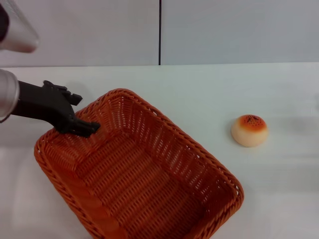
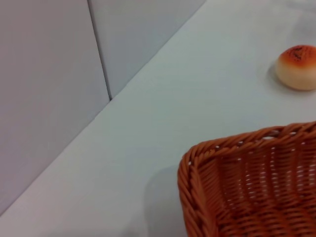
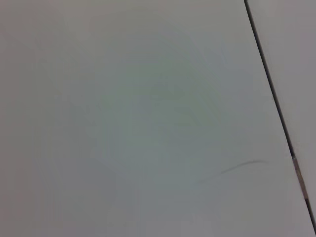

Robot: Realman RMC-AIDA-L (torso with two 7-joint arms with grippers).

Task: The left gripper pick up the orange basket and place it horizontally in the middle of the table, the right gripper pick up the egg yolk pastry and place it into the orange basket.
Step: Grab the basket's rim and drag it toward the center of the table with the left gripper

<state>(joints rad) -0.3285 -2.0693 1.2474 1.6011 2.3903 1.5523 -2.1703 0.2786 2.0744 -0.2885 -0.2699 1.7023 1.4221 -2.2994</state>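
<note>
At the far left of the head view, the left claw (image 1: 84,127) reaches in on a silver-grey arm, its black fingers open over the rim at the far-left side of the orange basket (image 1: 139,174), not gripping that edge. The basket sits on the white tabletop (image 1: 209,94), turned at an angle so that one corner points away from the robot, and it fills the left and centre of the scene, its near edge running out of view at the bottom (the inside shows only open weave). To the right, well apart from the basket and from the left claw, the egg yolk pastry (image 1: 249,130) rests upright on the tabletop, glazed top up. The left wrist view shows a basket corner with the pastry farther off on the bare tabletop. The right claw appears in no view; its wrist camera shows only a plain pale surface with a dark seam.
</note>
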